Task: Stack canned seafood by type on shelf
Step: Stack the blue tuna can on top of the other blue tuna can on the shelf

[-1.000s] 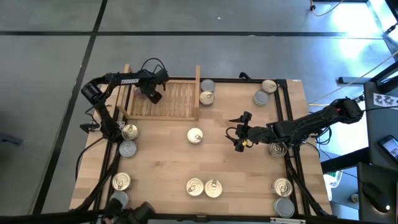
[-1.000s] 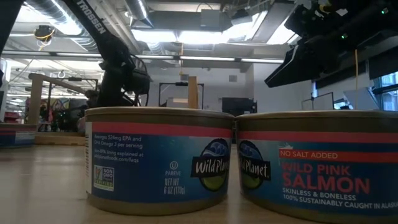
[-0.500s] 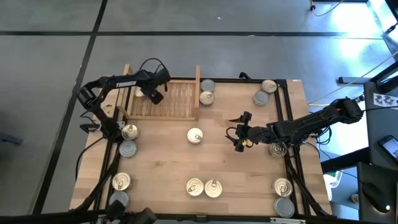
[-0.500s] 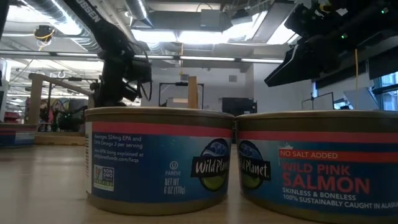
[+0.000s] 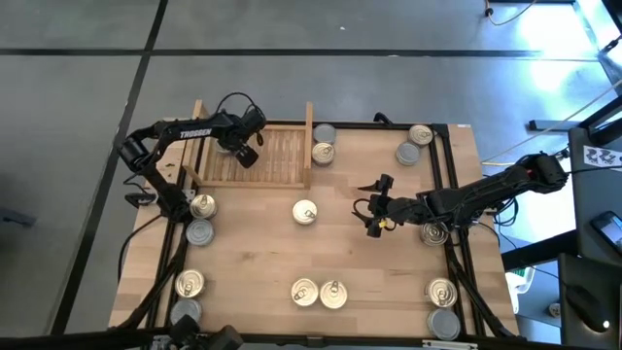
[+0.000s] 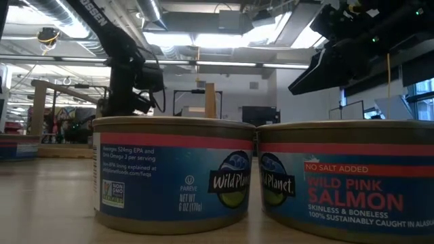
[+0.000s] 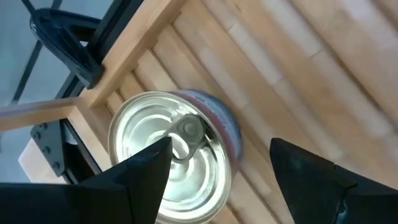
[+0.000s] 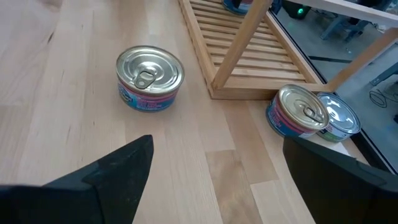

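Note:
The shelf (image 5: 255, 156) lies at the table's far left. My left gripper (image 7: 217, 180) hovers open over the shelf's far left corner. Below it a pull-tab can (image 7: 174, 162) stands on the slatted base, in the corner by the side board. In the high view the gripper (image 5: 244, 153) hides that can. My right gripper (image 5: 374, 209) waits open above the table's middle right. In its wrist view a pull-tab can (image 8: 149, 78) stands on the table ahead of its fingers.
Cans stand about the table: two by the shelf's right board (image 5: 323, 146), two at the far right (image 5: 415, 144), one in the middle (image 5: 304, 212), pairs along the left edge (image 5: 201, 219) and near edge (image 5: 320, 293), and several at the right (image 5: 442, 306). Two fill the low view (image 6: 173, 173).
My left gripper has kept its height above the shelf's far left corner and shifted slightly toward the right; its arm's elbow has swung left. The right arm and the cans on the table have stayed put.

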Controlling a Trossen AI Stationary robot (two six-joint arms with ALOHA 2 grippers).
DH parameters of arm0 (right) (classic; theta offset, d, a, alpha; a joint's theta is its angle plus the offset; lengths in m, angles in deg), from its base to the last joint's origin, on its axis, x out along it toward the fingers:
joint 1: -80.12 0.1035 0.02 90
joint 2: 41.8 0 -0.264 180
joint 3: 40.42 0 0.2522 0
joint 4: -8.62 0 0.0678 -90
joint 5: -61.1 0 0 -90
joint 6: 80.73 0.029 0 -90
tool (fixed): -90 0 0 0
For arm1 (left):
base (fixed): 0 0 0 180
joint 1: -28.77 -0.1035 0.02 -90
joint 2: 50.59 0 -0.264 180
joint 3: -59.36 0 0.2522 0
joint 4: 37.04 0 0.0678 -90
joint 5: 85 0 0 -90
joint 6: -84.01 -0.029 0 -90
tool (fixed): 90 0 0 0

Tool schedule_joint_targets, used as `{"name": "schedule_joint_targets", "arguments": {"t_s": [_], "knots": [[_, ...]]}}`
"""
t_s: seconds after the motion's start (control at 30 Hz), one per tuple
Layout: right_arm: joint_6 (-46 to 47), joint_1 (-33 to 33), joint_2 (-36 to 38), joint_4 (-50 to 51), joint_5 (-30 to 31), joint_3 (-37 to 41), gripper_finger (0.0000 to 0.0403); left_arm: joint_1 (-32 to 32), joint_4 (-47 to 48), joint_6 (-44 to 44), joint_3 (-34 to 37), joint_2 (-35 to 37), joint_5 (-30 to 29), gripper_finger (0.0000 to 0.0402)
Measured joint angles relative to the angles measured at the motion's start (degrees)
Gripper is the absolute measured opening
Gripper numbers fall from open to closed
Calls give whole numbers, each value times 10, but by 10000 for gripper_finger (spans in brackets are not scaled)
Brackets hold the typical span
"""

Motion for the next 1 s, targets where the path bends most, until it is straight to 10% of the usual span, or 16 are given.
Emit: {"name": "schedule_joint_targets", "arguments": {"t_s": [0.47,1.0], "knots": [[0,0,0,0,0,0,358,-14,-34,-13,0,3,-135,269],[-25,0,0,-12,0,0,358,283,-133,74,-57,174,184,269]]}}
